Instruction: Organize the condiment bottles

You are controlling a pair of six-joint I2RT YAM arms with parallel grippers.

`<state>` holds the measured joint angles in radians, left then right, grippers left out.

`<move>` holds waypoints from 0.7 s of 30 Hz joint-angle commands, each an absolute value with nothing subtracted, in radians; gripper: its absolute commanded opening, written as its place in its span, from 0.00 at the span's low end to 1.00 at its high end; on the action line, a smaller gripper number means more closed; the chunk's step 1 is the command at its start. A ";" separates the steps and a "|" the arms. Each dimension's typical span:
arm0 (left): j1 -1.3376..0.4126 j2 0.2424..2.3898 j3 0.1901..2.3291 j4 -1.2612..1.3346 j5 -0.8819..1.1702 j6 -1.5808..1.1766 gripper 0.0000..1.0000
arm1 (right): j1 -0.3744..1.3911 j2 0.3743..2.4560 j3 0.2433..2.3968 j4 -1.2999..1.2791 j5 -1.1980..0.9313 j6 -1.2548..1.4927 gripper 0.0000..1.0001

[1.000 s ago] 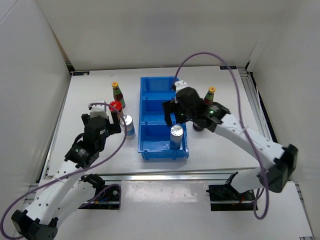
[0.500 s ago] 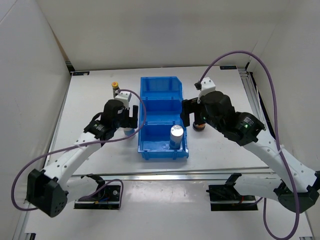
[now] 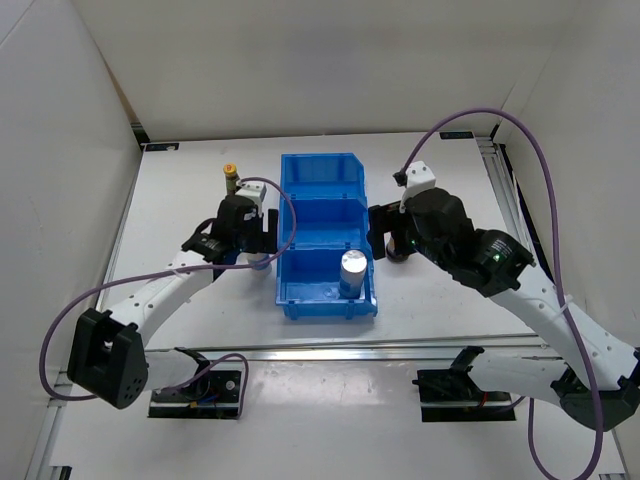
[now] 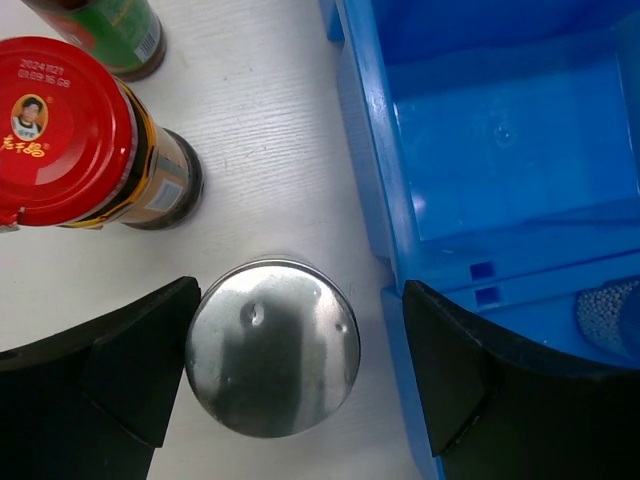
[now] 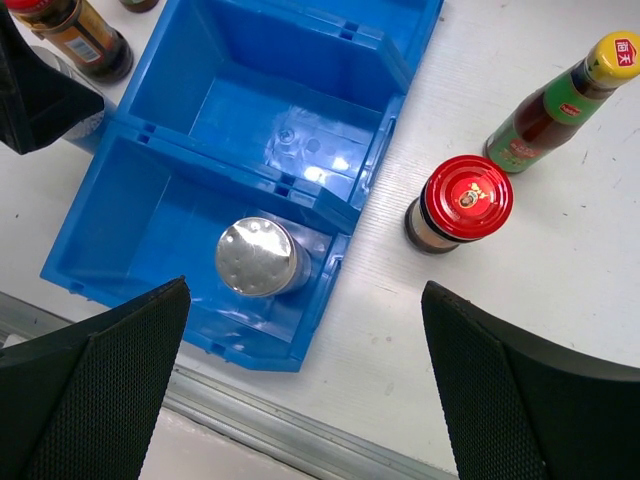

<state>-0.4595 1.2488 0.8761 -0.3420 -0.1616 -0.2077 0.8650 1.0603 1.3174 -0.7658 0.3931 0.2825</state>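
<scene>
A blue three-compartment bin stands mid-table. One silver-capped shaker stands in its near compartment and shows in the right wrist view. My left gripper is open, low around the second shaker on the table just left of the bin. A red-lidded jar and a slim brown-green bottle stand just behind it. My right gripper is open and empty, above the table right of the bin. Another red-lidded jar and an orange-capped slim bottle stand there.
White walls close in the table on the left, back and right. A metal rail runs along the near edge. In the top view my right arm hides the right-hand jar and bottle.
My left gripper has moved right and lowered around the shaker left of the bin. My right gripper has moved from over the bin to its right side.
</scene>
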 commanded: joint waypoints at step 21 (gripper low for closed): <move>-0.457 1.149 1.394 -0.554 -0.178 -0.147 0.25 | 0.859 1.077 1.339 -0.778 0.445 0.262 1.00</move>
